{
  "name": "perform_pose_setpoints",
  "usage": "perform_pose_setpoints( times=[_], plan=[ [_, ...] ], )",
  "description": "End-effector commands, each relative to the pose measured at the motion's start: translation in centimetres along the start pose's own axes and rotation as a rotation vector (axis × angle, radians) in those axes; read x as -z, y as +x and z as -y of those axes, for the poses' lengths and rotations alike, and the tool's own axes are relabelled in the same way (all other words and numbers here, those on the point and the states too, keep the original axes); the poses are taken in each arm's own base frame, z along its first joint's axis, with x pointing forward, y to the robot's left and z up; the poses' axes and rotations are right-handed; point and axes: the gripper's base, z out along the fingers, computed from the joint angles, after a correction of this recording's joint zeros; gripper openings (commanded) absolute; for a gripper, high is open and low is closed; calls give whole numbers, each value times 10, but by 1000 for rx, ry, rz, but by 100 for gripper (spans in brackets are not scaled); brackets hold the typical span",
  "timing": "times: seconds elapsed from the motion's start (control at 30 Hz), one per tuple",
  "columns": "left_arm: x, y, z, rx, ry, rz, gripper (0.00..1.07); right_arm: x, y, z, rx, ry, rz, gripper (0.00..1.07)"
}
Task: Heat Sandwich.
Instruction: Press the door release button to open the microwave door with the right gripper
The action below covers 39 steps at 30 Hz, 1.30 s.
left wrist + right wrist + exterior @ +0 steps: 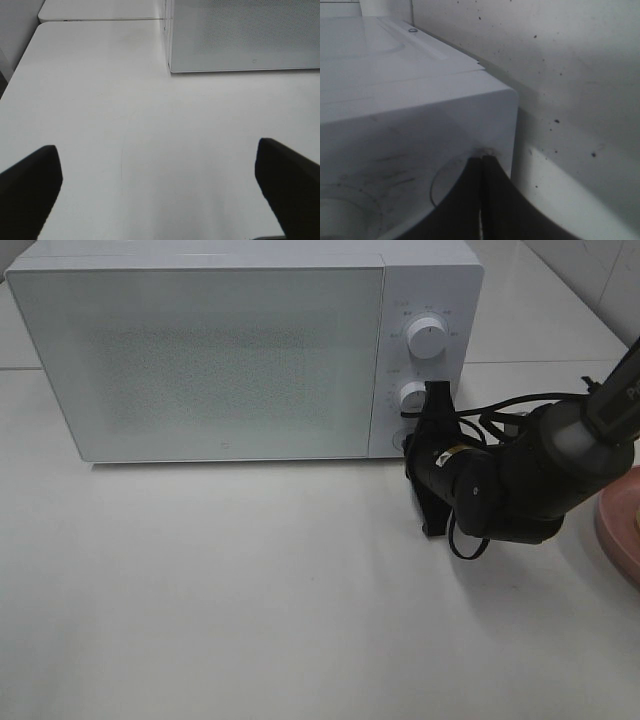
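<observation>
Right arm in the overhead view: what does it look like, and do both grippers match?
The right arm is glossy black with rounded, barrel-shaped joints. Loose black cables loop along it, a small yellow label sits near the wrist, and white lettering marks the upper link. Both the right gripper and left gripper have plain black fingers.

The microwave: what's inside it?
The microwave has its door shut; the speckled grey panel isn't see-through. Whatever is inside is hidden, so I cannot tell.
</observation>
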Motion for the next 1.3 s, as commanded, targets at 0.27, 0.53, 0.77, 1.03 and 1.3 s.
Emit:
perform_pose_setpoints(
  times=[0.27,0.53,0.77,1.03,1.3],
  plan=[
    [3,3,0,-1,-1,24,101,-3,-1,-19,7,-142,16,0],
    [3,3,0,-1,-1,24,101,-10,1,-28,0,-217,25,0],
    [3,3,0,-2,-1,24,101,-17,1,-45,-12,-358,77,0],
    [3,3,0,-1,-1,24,101,-28,4,-48,-22,-367,87,0],
    [3,3,0,-1,-1,24,101,-29,5,-45,-15,-340,77,0]
  ],
)
